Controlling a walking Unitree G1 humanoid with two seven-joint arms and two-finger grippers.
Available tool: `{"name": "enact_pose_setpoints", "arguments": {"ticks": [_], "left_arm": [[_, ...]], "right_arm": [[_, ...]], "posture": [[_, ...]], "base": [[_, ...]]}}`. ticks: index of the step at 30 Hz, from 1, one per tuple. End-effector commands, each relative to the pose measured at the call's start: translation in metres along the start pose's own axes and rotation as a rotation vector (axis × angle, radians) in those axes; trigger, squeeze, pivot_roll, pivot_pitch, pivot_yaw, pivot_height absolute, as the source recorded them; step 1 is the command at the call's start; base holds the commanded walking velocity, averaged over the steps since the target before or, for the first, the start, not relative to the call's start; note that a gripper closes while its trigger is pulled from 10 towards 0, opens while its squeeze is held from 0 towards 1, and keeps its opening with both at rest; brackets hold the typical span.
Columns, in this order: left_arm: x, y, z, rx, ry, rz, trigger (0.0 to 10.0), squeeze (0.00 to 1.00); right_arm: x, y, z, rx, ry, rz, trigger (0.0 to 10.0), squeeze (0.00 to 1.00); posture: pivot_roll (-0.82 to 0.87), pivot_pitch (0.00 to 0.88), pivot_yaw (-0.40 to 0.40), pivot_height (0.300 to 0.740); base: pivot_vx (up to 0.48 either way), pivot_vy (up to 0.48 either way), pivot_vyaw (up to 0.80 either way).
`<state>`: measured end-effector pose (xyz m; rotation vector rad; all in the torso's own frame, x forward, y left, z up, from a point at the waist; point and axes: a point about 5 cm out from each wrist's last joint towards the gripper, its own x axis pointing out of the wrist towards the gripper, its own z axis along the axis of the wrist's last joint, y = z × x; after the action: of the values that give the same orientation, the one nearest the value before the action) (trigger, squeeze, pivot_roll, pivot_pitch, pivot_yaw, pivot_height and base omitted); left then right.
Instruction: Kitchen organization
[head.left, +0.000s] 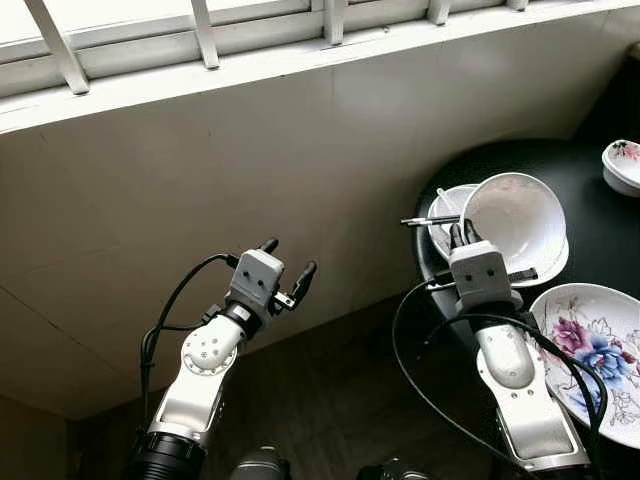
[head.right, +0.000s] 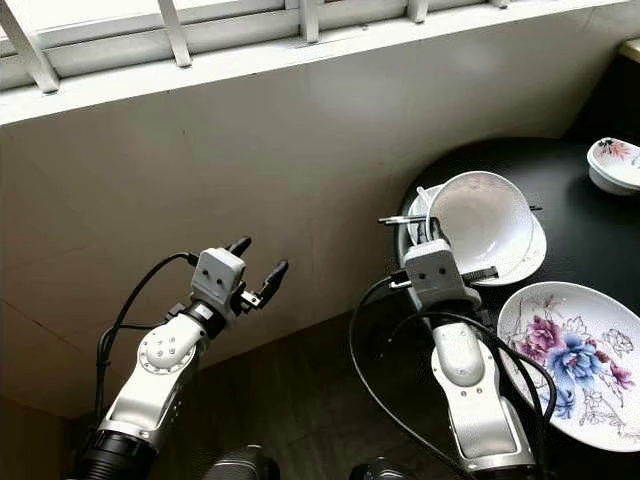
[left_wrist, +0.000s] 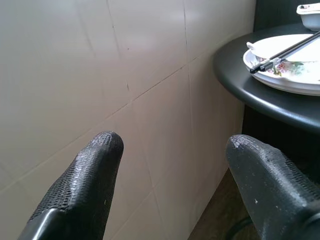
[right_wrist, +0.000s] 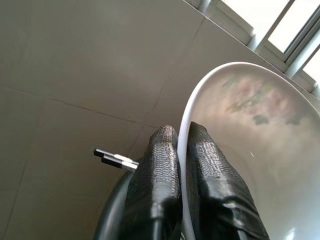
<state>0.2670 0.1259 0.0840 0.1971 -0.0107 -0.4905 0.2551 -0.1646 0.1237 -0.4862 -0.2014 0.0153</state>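
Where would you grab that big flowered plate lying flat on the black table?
By its rim. The flowered plate lies flat on the black table, so only its raised edge gives two thin fingers purchase, one above and one below. Its near edge, toward the table's edge, looks most reachable. The right gripper pinches the white bowl that same way.

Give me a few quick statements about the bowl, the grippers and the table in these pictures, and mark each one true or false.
1. The right gripper pinches the white bowl by its rim. True.
2. The left gripper holds the chopsticks. False: it is open and empty, by the wall.
3. The bowl lies flat. False: it is tilted up on edge.
4. A flowered plate lies on the black table. True.
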Motion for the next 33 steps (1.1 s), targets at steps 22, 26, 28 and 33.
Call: {"name": "enact_pose_setpoints", "arguments": {"ticks": [22, 26, 28, 33], "left_arm": [[0.001, 0.0001, -0.0016, -0.005, 0.017, -0.001, 10.0, 0.0], [0.001, -0.0001, 0.0004, 0.003, -0.003, 0.001, 10.0, 0.0], [0.0008, 0.0, 0.0002, 0.002, -0.004, 0.004, 10.0, 0.0], [0.0007, 0.0, 0.0001, 0.004, -0.005, 0.002, 10.0, 0.0]], "right_arm": [[-0.0005, 0.0023, 0.0009, -0.013, -0.022, 0.037, 0.0, 0.0], [-0.0005, 0.0024, 0.001, -0.014, -0.023, 0.038, 0.0, 0.0], [-0.0006, 0.0028, 0.0007, -0.014, -0.024, 0.039, 0.0, 0.0], [-0.0007, 0.0034, 0.0006, -0.014, -0.024, 0.041, 0.0, 0.0]], "posture": [[0.05, 0.0, -0.016, 0.74], [0.05, 0.0, -0.016, 0.74], [0.05, 0.0, -0.014, 0.74], [0.05, 0.0, -0.014, 0.74]], "base": [[0.0, 0.084, 0.8], [-0.077, 0.352, 0.8], [0.0, 0.0, 0.8], [0.0, 0.0, 0.8]]}}
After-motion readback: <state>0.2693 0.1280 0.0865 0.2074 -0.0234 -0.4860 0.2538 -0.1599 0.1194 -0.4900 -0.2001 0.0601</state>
